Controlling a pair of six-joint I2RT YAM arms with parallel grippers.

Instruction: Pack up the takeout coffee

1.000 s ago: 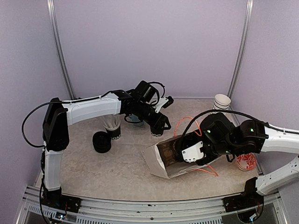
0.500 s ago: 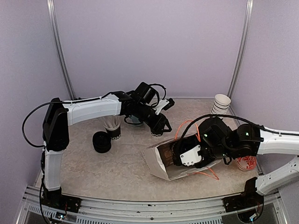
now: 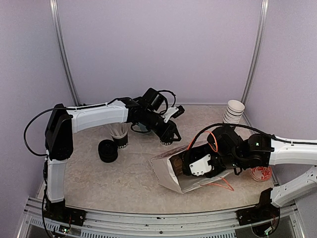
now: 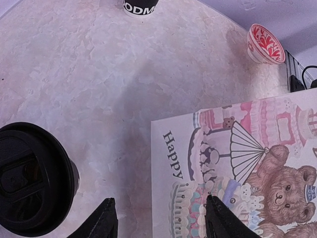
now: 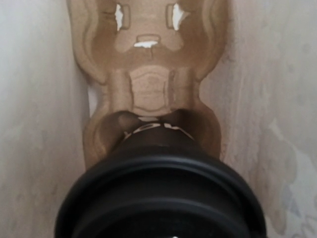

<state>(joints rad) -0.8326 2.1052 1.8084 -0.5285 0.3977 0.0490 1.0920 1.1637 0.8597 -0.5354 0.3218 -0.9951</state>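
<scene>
One takeout coffee cup (image 5: 161, 198), black with its lid on, fills the right wrist view. My right gripper (image 3: 190, 166) is shut on it deep inside the paper bag (image 3: 163, 176), its fingers hidden behind the lid. The cup's base rests at the near socket of a brown cardboard carrier (image 5: 148, 59). A second lidded black cup (image 4: 29, 181) stands on the table just left of my left gripper (image 4: 161, 220), which is open over bare table and the bag's edge. From above, that cup (image 3: 166, 141) shows under my left gripper (image 3: 171, 131).
The bag (image 4: 237, 163), printed with teddy bears, lies on its side with orange handles (image 3: 200, 134). A black cup with white sticks (image 3: 120, 134) and a low round black thing (image 3: 107, 150) stand at left. Stacked white cups (image 3: 234, 110) and a red patterned bowl (image 4: 266, 43) are at right.
My right gripper has moved slightly down inside the bag. My left gripper has barely moved; the cup beside it stays put.
</scene>
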